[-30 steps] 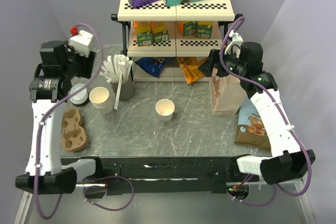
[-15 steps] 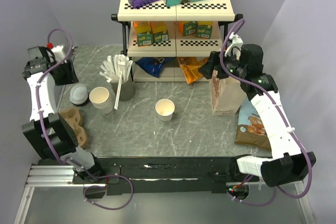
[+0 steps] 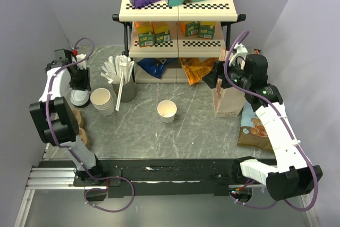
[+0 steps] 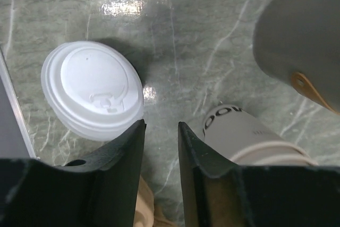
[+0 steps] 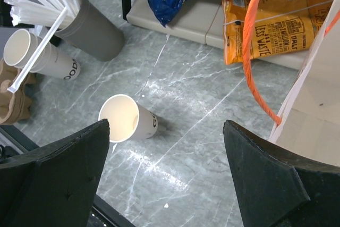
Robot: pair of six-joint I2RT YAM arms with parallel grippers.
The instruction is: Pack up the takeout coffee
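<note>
Left gripper (image 4: 159, 127) slightly parted, empty, over lid (image 4: 91, 90) | right gripper (image 5: 166, 126) wide open | cup (image 3: 166, 111) looks empty: likely light, crushable; pinch yours gently mid-wall.

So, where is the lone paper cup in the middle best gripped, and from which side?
Probably across the side wall of the paper cup, just under its rolled rim, coming down from above. It stands upright, open-topped and alone, so both flanks are free.
</note>
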